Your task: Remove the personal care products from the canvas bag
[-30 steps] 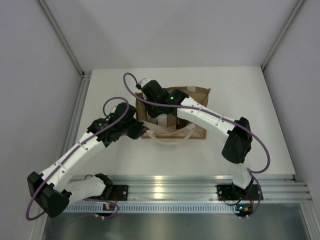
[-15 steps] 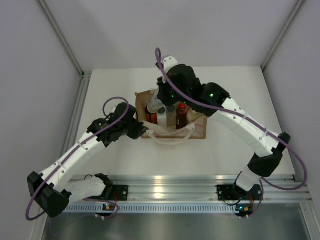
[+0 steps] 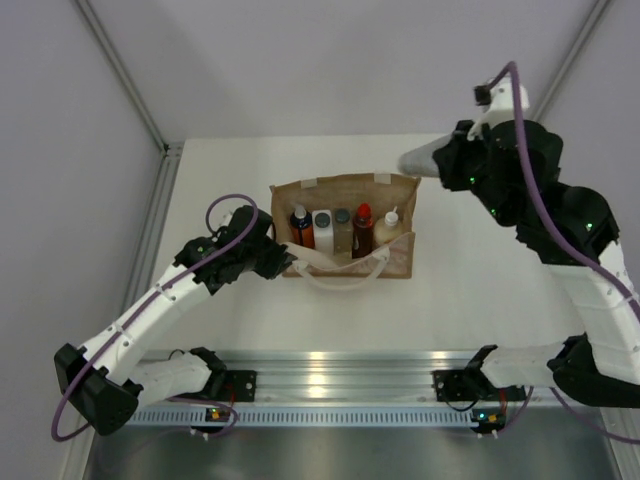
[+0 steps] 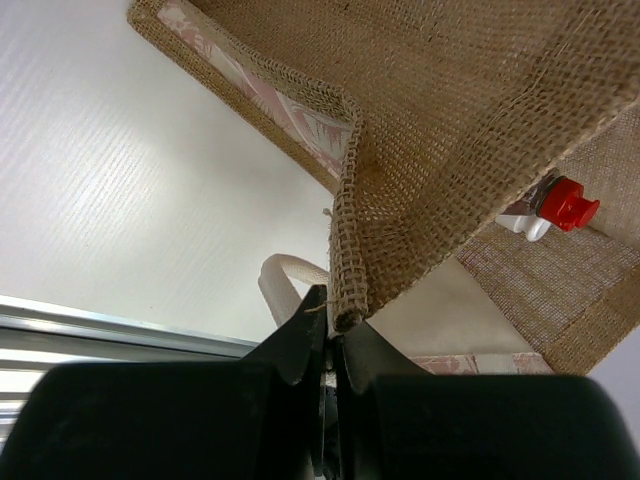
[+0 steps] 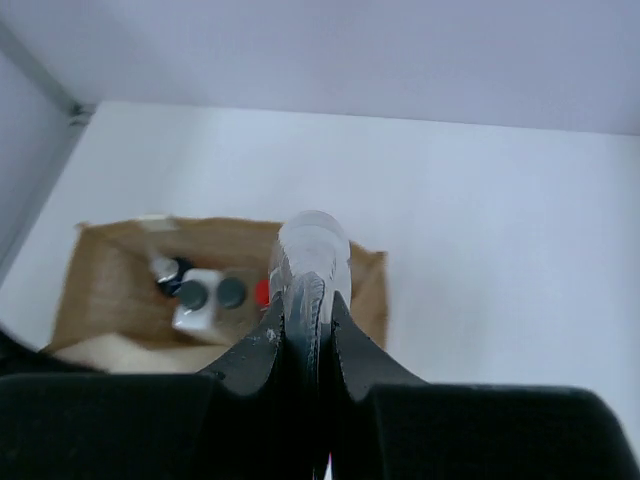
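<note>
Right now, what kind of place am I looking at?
Probably a robot test booth in a lab, not a home: plain pale walls box in a white table, and two robot arms are bolted to an aluminium rail at its near edge.

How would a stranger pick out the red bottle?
Find the tan canvas bag on the white table. Bottles stand in a row inside it; the red bottle sits between the grey-capped bottle and the cream bottle. It alone is red, cap included.
</note>
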